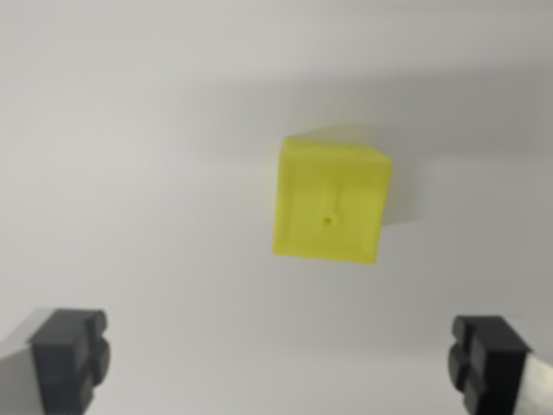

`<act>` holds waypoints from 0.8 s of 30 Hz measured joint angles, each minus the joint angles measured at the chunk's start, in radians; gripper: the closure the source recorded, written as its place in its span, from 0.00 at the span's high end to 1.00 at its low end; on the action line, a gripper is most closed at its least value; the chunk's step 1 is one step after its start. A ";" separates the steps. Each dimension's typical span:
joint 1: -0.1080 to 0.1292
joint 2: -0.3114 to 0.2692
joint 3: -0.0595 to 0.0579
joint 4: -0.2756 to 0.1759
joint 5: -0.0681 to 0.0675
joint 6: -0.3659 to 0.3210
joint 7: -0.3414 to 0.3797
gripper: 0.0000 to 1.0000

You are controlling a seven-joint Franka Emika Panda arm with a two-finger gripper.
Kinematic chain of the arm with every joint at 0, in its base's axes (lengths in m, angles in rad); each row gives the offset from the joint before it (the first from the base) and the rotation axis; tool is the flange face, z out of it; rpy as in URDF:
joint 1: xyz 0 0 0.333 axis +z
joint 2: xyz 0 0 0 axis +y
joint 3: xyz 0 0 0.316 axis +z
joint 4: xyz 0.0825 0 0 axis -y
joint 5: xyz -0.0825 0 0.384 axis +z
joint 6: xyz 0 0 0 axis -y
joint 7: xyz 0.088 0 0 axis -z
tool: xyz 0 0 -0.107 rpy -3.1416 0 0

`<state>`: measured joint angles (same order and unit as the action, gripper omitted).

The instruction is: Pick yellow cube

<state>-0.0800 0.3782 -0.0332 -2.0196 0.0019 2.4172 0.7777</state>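
Plain pale grey-white tabletop (130,156) fills the whole wrist view; matte, unmarked, evenly lit, with a soft darker band of shade across the upper part.

Yellow cube (330,201) sits on the tabletop, a little right of centre and slightly above the middle of the frame. Translucent bright yellow, somewhat out of focus. Its top face is toward the camera, turned a few degrees so its edges do not run square to the frame. A small dark hole shows near the middle of that face, with a faint straight groove running up from it. A thin sliver of a side face is visible along the upper edge. Faint shadow falls off the cube's right side onto the surface.

Tool (281,359): two black fingertips (69,354) at the bottom corners, one at the wrist view's left, the other at the wrist view's right. Spread wide, with bare tabletop between them. Nothing is held. Each tip is blocky, with a notched profile.

The cube lies above the gap between the tips in the frame, clear of both, touching neither, closer to the right tip's side than to the left.
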 joint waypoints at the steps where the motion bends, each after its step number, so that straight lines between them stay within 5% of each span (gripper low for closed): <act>1: -0.001 0.005 0.000 0.000 0.001 0.005 -0.001 1.00; 24: -0.023 0.121 0.000 0.009 0.016 0.099 -0.014 1.00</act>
<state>-0.1034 0.4987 -0.0332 -2.0104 0.0182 2.5160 0.7633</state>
